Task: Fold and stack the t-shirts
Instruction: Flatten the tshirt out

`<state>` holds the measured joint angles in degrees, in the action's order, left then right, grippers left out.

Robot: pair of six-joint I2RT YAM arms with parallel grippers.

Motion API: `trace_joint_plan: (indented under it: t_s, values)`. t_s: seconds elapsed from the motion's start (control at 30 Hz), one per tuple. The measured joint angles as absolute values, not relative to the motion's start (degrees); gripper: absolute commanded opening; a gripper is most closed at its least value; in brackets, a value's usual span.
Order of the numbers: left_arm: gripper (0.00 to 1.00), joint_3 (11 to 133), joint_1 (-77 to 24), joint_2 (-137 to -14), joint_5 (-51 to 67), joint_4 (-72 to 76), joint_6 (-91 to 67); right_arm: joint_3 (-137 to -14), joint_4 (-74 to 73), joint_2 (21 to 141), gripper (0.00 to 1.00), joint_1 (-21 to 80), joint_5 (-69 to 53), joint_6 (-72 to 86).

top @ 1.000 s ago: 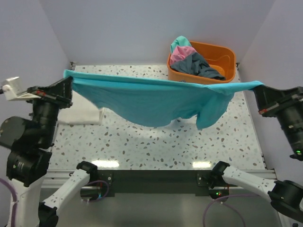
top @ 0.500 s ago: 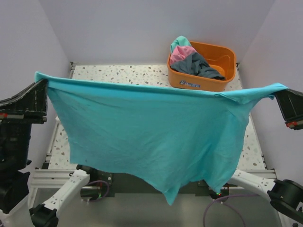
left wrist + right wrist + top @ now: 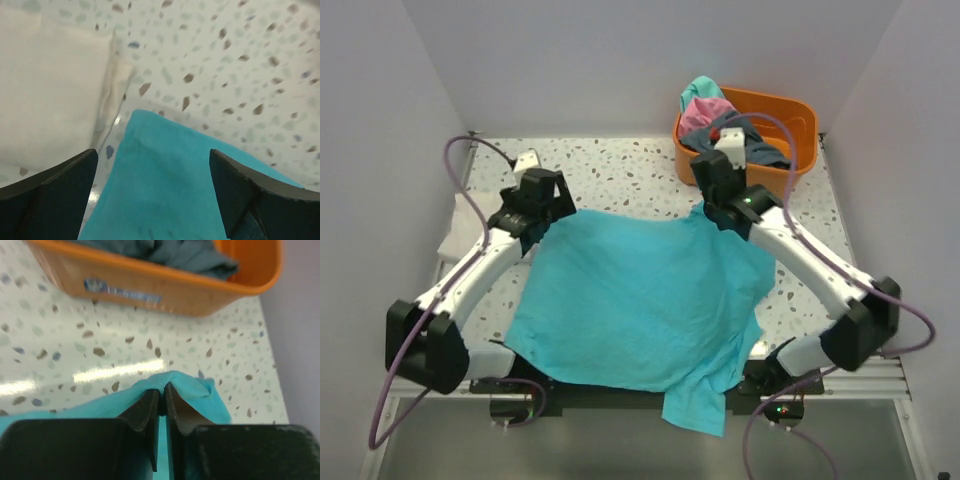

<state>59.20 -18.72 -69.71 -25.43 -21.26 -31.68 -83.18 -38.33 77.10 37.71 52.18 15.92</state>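
The soft cotton t-shirt (image 3: 640, 300) spread flat is a plain, even teal with no print. The table top (image 3: 620, 165) beneath is white, speckled with brown and grey flecks. The folded cotton shirt (image 3: 45, 90) at the left is cream-white. The rectangular plastic tub (image 3: 800, 105) is bright orange with a blue-and-white label (image 3: 122, 290). Bundled inside are a pink shirt (image 3: 698, 112), a dark grey shirt (image 3: 170, 252) and a second teal shirt (image 3: 700, 90).

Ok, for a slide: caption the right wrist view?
Right gripper pinching a corner of the teal t-shirt on the speckled table, orange tub just beyond.
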Motion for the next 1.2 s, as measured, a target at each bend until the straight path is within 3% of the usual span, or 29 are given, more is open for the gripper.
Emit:
trace_joint_plan:
  t_s: [0.03, 0.1, 0.13, 0.17, 0.27, 0.43, 0.63, 0.73, 0.93, 1.2]
  values:
    - [1.00, 58.3, -18.6, -73.6, -26.2, -22.0, -31.7, -80.2, -36.8, 82.0, 0.18, 35.7, 49.7, 16.1]
    - [1.00, 58.0, -18.6, -77.7, -27.1, -23.1, -31.7, -78.6, -36.3, 89.3, 0.44, 33.6, 46.5, 16.4]
    - [1.00, 58.0, -18.5, -78.3, -27.4, -23.2, -31.7, -78.7, -35.9, 93.3, 0.72, 32.5, 45.5, 16.6]
    - [1.00, 58.0, -18.5, -78.4, -27.7, -23.2, -31.6, -79.0, -36.1, 95.4, 0.83, 32.0, 45.2, 16.6]
    - [1.00, 58.0, -18.4, -76.8, -28.6, -22.7, -31.2, -82.0, -38.2, 99.2, 0.99, 31.3, 45.0, 17.0]
    - [1.00, 55.3, -18.4, -71.5, -27.7, -20.3, -30.8, -81.7, -39.6, 94.0, 0.99, 31.6, 42.5, 21.0]
    - [1.00, 45.5, -18.4, -66.5, -22.5, -17.9, -30.9, -64.4, -38.3, 78.5, 0.99, 31.5, 31.7, 26.7]
    - [1.00, 41.1, -18.4, -66.4, -20.1, -17.2, -30.9, -56.9, -37.2, 76.4, 0.99, 31.5, 26.7, 29.0]
    - [1.00, 38.5, -18.4, -70.9, -18.9, -14.3, -30.8, -52.3, -35.2, 83.0, 0.99, 30.6, 24.4, 30.9]
    - [1.00, 41.8, -18.4, -86.8, -21.1, -11.2, -30.8, -59.5, -30.4, 98.7, 0.98, 23.8, 21.8, 28.6]
